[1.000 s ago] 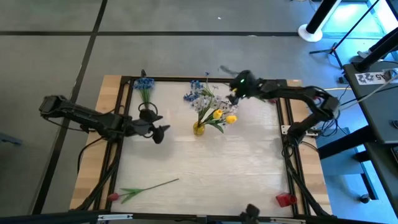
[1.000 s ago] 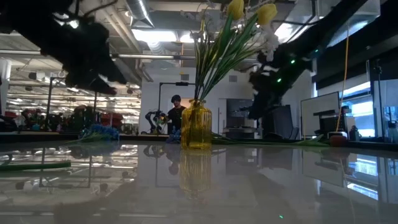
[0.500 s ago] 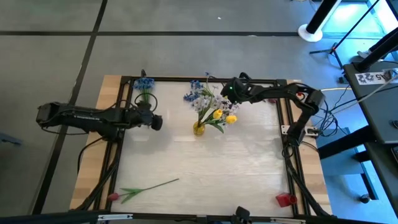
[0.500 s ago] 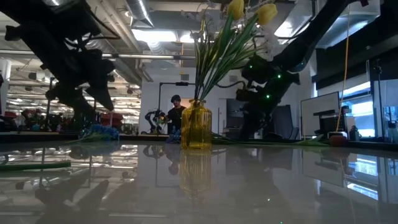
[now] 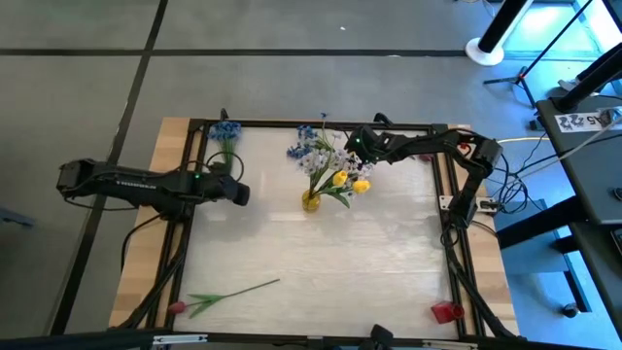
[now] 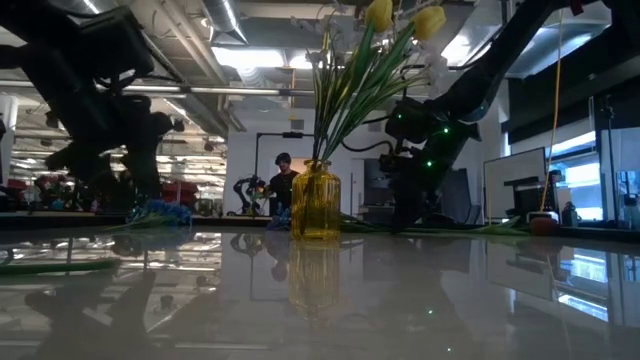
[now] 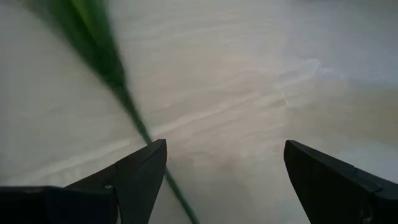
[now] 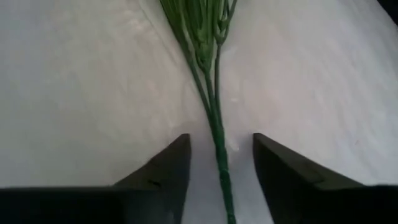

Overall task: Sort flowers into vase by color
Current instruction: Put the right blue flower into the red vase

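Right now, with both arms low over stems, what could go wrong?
The right gripper straddles a thin green stem with open jaws; the stem could slip out as they close. That arm works close beside the yellow vase, so lifting might brush its flowers or tip it. The left gripper has its stem near one finger, off centre, so it may miss.

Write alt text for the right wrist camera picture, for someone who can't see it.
The right gripper is open, its two dark fingers either side of a thin green flower stem lying on the pale table. The stem branches into several finer green stems farther from the gripper.
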Robot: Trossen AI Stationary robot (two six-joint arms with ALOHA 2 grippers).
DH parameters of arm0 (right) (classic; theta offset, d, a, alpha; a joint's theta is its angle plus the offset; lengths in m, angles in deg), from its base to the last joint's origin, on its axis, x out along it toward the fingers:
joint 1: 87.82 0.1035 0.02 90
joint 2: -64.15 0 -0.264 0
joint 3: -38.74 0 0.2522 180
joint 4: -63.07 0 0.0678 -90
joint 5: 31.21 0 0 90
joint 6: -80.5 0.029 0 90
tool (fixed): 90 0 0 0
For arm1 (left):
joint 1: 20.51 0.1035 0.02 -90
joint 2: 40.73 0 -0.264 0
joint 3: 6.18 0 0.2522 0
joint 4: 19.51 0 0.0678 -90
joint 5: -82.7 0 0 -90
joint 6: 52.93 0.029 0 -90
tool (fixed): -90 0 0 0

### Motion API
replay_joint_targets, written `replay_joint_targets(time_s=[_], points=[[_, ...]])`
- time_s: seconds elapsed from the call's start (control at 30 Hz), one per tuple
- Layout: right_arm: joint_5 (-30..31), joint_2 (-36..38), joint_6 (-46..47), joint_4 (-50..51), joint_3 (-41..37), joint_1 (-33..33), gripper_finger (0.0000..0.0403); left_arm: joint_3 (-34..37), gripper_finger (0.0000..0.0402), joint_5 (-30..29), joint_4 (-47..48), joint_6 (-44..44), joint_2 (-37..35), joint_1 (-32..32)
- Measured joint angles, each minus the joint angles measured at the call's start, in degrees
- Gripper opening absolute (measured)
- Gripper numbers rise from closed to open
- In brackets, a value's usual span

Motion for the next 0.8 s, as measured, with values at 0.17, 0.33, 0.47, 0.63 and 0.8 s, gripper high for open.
replay_joint_targets(time_s=[0.17, 0.33, 0.47, 0.63, 0.8], points=[[-0.4, -0.1, -0.4, 0.0, -0.1, 0.0, 0.009, 1.6, 0.0318, -1.8, 0.4, -4.6, 0.0, 1.2], [-0.5, 0.4, -0.5, 1.3, -0.1, -0.1, 0.0012, 3.0, 0.0318, -2.4, 0.1, -5.8, 0.0, 1.8], [1.2, 5.0, 3.5, 12.1, -0.4, 0.9, 0.0024, 3.0, 0.0318, -2.4, 0.0, -6.0, 0.0, 1.3], [5.3, 13.9, 11.4, 36.4, -0.4, 2.7, 0.0008, 3.0, 0.0318, -3.2, -0.1, -7.1, 0.0, -0.7], [4.9, 19.0, 19.5, 58.6, -1.6, 3.8, 0.0022, 3.0, 0.0318, -6.0, -1.8, -9.0, 0.0, -3.4]])
